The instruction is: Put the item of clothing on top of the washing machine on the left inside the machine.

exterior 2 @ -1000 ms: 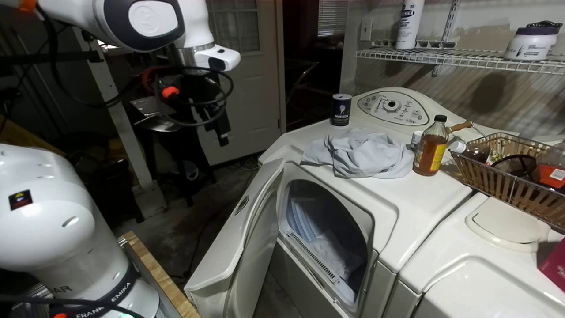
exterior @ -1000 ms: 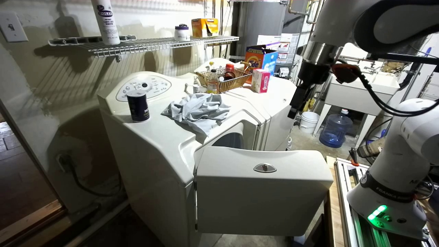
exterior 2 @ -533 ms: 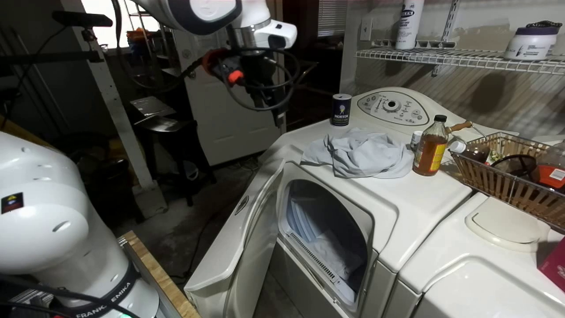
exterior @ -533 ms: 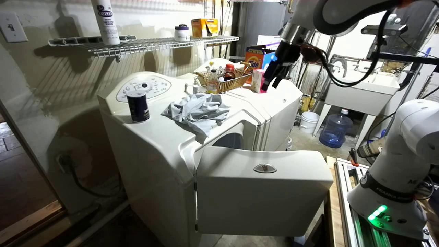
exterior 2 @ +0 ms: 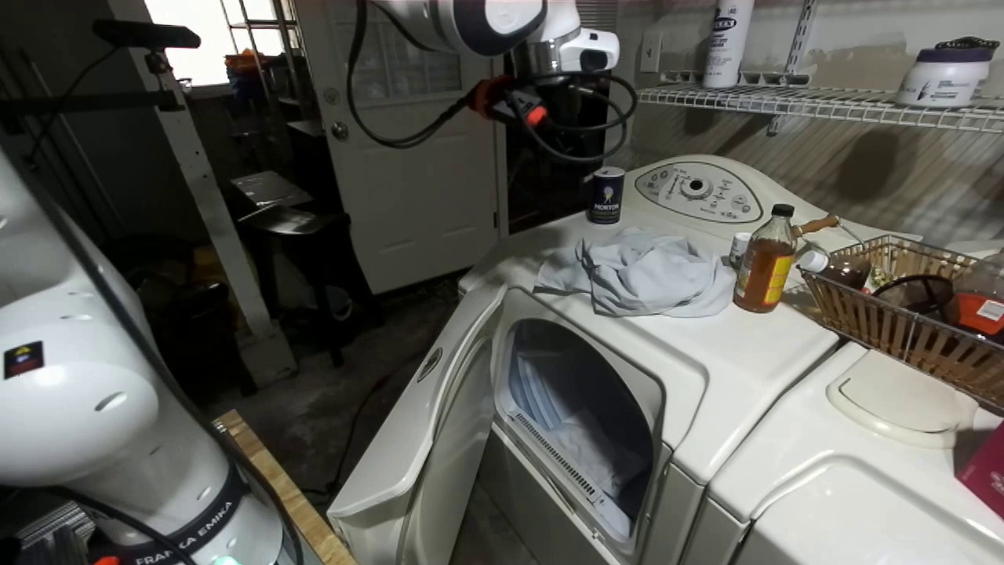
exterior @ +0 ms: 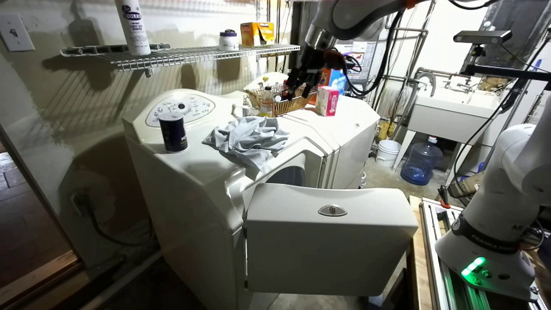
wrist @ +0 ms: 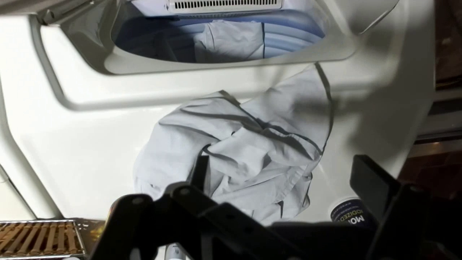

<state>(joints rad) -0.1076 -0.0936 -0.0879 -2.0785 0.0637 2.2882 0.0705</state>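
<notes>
A crumpled light grey garment (exterior: 249, 140) lies on top of the white washing machine (exterior: 206, 172); it also shows in an exterior view (exterior 2: 651, 275) and in the wrist view (wrist: 245, 155). The machine's front door (exterior: 331, 249) stands open (exterior 2: 423, 439). A pale cloth (exterior 2: 588, 451) lies inside the blue drum (wrist: 288, 36). My gripper (exterior: 298, 94) is in the air above the machine tops, higher than the garment and apart from it. In the wrist view my gripper (wrist: 285, 173) is open and empty, its fingers wide apart with the garment below.
A dark salt can (exterior: 173, 133) stands beside the garment. A bottle (exterior 2: 765, 263) and a wicker basket (exterior 2: 863, 310) of bottles stand on the garment's other side. A pink box (exterior: 327, 101) is behind. A wire shelf (exterior: 193, 58) hangs on the wall above.
The arm has swung from beside the machines to above them, leftward in one view and rightward in another. The garment, door and other objects have not moved.
</notes>
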